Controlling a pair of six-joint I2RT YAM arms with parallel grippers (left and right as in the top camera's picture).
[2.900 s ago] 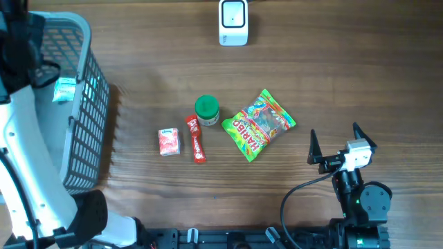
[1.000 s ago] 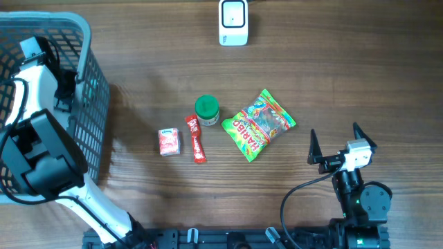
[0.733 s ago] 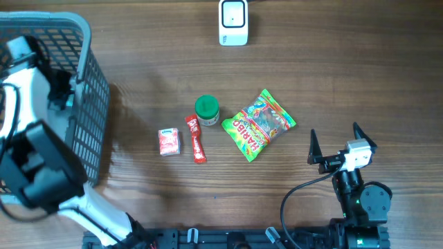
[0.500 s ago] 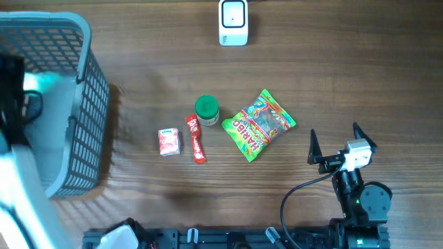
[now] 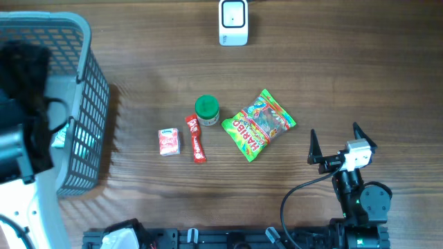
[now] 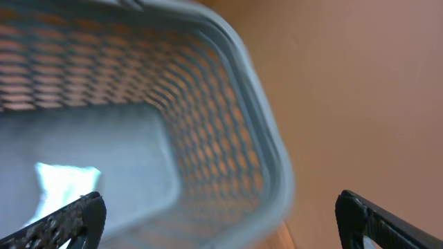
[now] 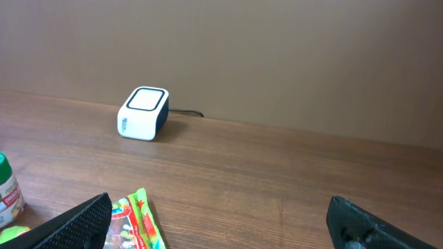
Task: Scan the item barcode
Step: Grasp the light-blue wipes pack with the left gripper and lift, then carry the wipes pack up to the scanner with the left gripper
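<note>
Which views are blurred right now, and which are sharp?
Left wrist: heavy motion blur, the basket mesh smeared. Overhead: candy bag and scanner sharp, but the left arm over the basket is smeared. Right wrist: crisp, evenly lit scanner, no glare.

HARIBO stands in white letters on the colourful candy bag (image 5: 259, 124), just right of the green-lidded jar (image 5: 206, 109). Print on the red stick pack (image 5: 197, 138), below-left of the jar, seems too small to read.
</note>
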